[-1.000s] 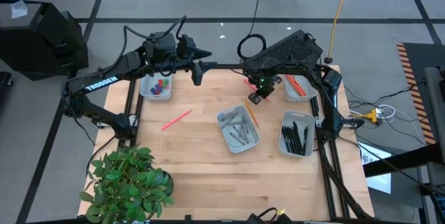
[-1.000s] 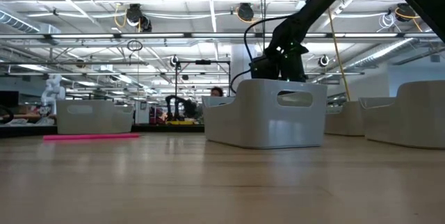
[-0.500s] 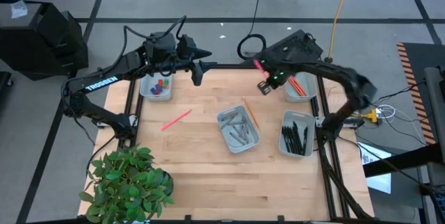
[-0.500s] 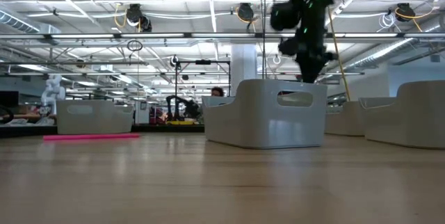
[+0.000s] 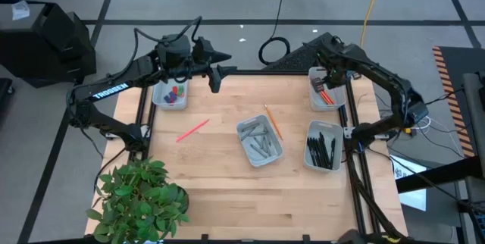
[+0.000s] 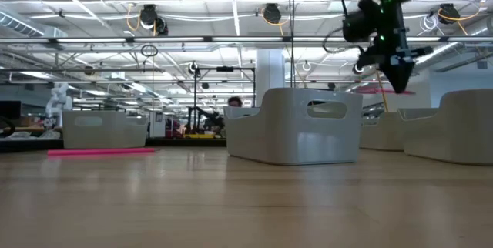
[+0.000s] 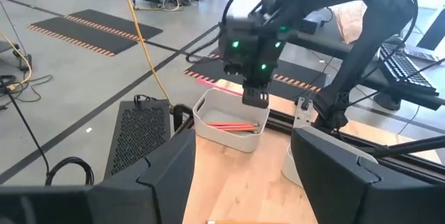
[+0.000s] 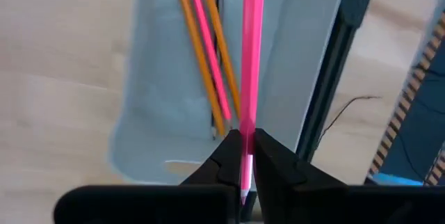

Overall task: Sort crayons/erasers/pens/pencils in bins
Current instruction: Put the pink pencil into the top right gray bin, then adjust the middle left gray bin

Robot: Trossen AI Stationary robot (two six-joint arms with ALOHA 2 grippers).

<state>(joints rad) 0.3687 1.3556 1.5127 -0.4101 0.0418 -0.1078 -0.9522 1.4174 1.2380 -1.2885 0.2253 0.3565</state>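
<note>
My right gripper (image 5: 326, 83) is shut on a pink pencil (image 8: 250, 57) and hovers over the far-right bin (image 5: 314, 103). In that bin (image 8: 160, 113) lie orange and pink pencils (image 8: 208, 64). On the table, another pink pencil (image 5: 192, 129) lies flat left of centre and an orange pencil (image 5: 273, 121) lies beside the middle bin. My left gripper (image 5: 214, 82) waits open in the air at the table's far edge, beside the bin of erasers (image 5: 171, 95). My right gripper pinches the pink pencil between its two fingers near the pencil's pointed end (image 8: 245, 156). The fingers (image 7: 255, 96) point down from above and lie across it. The pencil (image 6: 377, 90) sticks out level to one side, lifted clear above the bin.
The middle bin (image 5: 259, 139) holds grey crayons; the near-right bin (image 5: 323, 146) holds black pens. A potted plant (image 5: 141, 197) stands at the near left corner. Bare wood lies along the near edge and around the loose pink pencil.
My right gripper has risen from the table near the orange pencil with the pink pencil in its fingers. It has swung toward the table's right edge and now hangs over the far-right bin. The pencil has been lifted clear of the table.
</note>
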